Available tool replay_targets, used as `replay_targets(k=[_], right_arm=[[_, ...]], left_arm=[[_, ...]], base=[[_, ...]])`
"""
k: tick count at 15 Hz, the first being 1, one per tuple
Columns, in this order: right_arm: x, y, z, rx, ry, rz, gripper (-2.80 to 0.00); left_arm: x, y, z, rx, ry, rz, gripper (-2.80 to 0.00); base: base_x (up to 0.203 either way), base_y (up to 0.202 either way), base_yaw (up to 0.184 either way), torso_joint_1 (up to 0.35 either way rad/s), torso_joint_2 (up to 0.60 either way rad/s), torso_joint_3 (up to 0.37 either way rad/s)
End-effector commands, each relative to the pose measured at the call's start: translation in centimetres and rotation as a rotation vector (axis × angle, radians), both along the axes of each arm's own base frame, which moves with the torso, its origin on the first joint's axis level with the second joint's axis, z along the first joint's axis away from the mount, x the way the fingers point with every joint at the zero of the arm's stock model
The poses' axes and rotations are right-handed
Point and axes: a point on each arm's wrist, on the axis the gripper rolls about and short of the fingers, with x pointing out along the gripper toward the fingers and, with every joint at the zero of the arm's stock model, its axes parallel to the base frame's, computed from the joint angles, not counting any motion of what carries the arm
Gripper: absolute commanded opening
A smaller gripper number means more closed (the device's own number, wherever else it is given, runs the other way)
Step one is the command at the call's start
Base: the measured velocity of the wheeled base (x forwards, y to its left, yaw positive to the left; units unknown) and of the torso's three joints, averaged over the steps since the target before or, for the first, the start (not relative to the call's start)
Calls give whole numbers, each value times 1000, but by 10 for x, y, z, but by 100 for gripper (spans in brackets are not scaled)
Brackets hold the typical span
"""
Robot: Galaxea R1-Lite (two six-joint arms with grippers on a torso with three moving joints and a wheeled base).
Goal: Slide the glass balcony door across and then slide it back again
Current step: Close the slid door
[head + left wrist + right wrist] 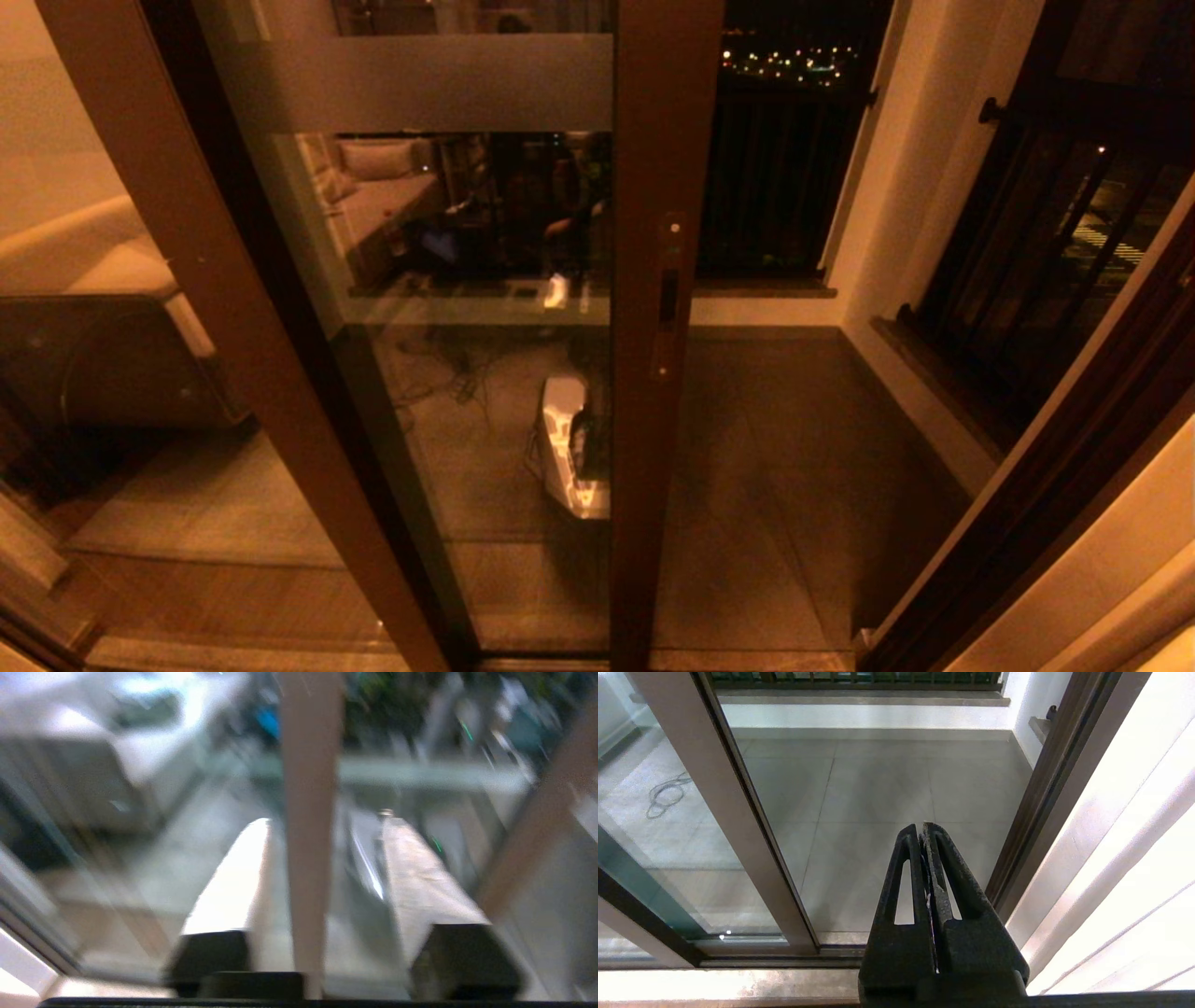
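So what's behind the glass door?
Through the glass door you see the balcony floor, with a dark railing and city lights beyond. Room reflections, such as a sofa, cover much of the pane, so what is behind those patches cannot be told.

Left pincer (322,821) parted; right pincer (923,833) pressed closed.

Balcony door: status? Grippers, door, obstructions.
Left gripper open, fingers either side of a frame post. Right gripper shut, idle. Glass balcony door part open. Nothing blocking seen.
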Motion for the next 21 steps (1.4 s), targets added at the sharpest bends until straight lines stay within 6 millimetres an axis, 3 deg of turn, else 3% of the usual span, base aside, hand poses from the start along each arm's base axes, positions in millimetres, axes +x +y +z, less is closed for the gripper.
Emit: replay_targets(k=[1, 4, 7, 9, 12, 14, 21], right_arm=[[0, 0, 0, -1, 1, 1, -280], [0, 0, 0, -1, 1, 1, -280], [0, 0, 0, -1, 1, 1, -280], [0, 0, 0, -1, 1, 1, -280], [0, 0, 0, -1, 1, 1, -280], [0, 0, 0, -1, 1, 1, -280], [0, 0, 0, -1, 1, 1, -280]], left_arm=[[-12, -5, -20, 11, -2, -73, -280], [-9, -5, -25, 88, 23, -291, -280], [-13, -4, -38, 103, 38, -312, -280], [-14, -3, -72, 108, 81, -310, -280], [7, 0, -134, 115, 224, -228, -280], [17, 1, -167, 137, 198, -169, -280], [18, 3, -171, 38, 121, -97, -280]], base=[[0, 0, 0, 0, 0, 0], [0, 0, 0, 0, 0, 0], [0, 0, 0, 0, 0, 0], [0, 0, 0, 0, 0, 0], [0, 0, 0, 0, 0, 0], [0, 0, 0, 0, 0, 0], [0, 0, 0, 0, 0, 0]])
